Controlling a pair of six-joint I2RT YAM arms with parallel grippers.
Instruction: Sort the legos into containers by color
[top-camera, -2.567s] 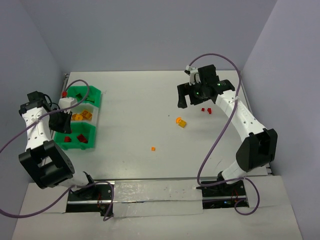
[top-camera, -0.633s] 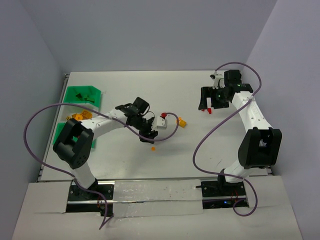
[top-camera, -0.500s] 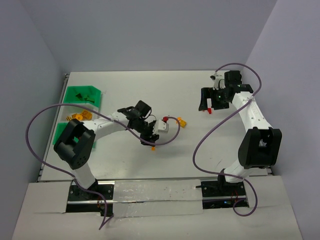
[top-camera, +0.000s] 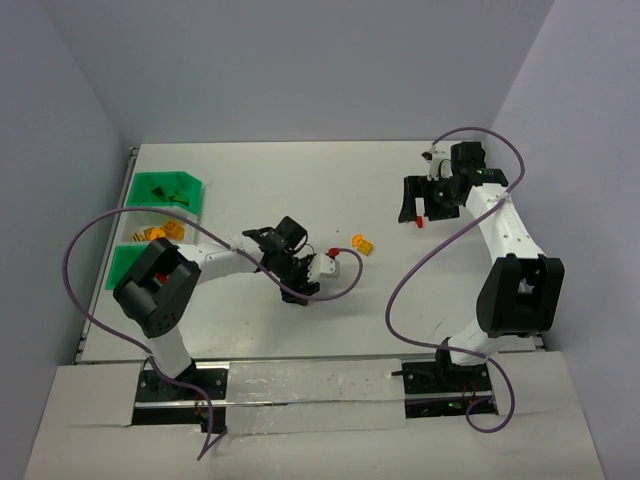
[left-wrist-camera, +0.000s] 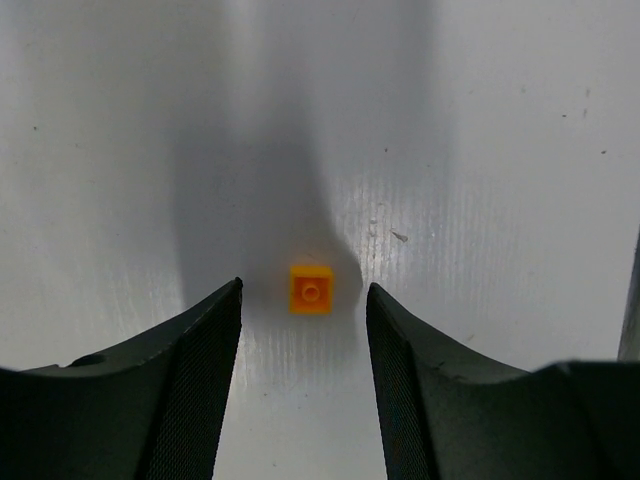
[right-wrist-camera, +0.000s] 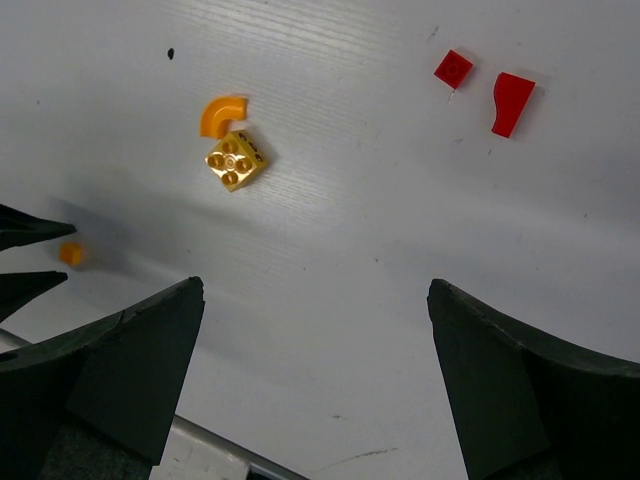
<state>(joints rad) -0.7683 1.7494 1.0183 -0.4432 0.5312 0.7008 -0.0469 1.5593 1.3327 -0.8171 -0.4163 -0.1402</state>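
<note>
A tiny orange lego (left-wrist-camera: 311, 288) lies flat on the table just ahead of my left gripper (left-wrist-camera: 303, 300), which is open with its fingertips on either side of the lego. In the top view the left gripper (top-camera: 300, 288) is at mid-table and hides that lego. My right gripper (right-wrist-camera: 315, 300) is open and empty, held above the table at the far right (top-camera: 413, 205). The right wrist view shows a yellow brick (right-wrist-camera: 235, 161), an orange curved piece (right-wrist-camera: 222, 113), two red legos (right-wrist-camera: 453, 68) (right-wrist-camera: 513, 103) and the tiny orange lego (right-wrist-camera: 70, 254). The containers (top-camera: 160, 190) stand at the far left.
The whitish middle bin (top-camera: 160, 232) holds orange-yellow legos, and the far green bin holds dark green pieces. The yellow brick (top-camera: 362, 243) lies between the two grippers. Purple cables loop over the table beside both arms. Walls close the table's left, back and right sides.
</note>
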